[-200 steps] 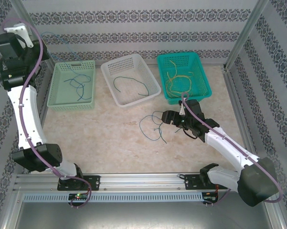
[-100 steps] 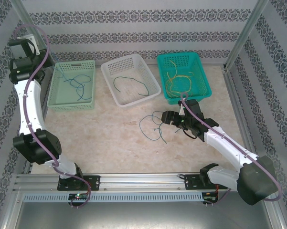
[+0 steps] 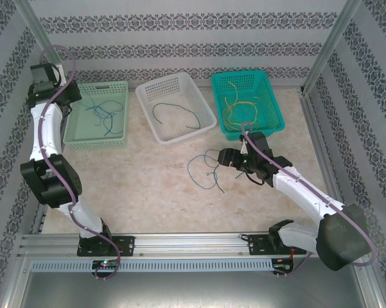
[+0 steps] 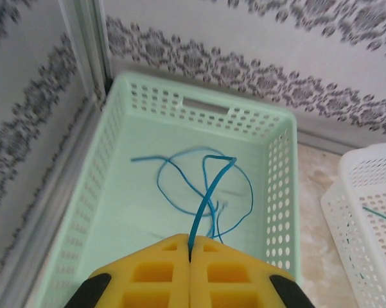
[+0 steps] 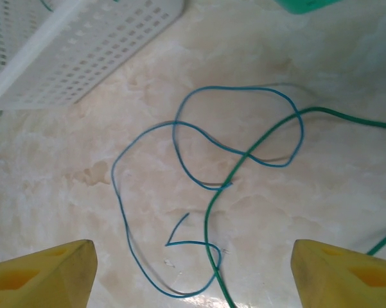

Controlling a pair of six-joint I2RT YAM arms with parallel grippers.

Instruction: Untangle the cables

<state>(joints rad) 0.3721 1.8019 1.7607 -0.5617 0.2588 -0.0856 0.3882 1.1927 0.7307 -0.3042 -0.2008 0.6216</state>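
My left gripper is shut on a blue cable. The cable rises from a loose blue coil lying in the pale green basket. From above, that gripper hangs over the basket's far left corner. My right gripper is open, low over the table, with nothing between its fingers. Under it a blue cable loops across a green cable, and the two cross in several places. From above, this tangle lies just left of the right gripper.
Three baskets line the back: pale green with blue cables, white with a dark green cable, and teal with yellow cables. Metal frame posts and patterned walls close in the table.
The left arm has swung from the far left wall in over the pale green basket, holding the blue cable. The right arm has stayed put, its jaws a little narrower.
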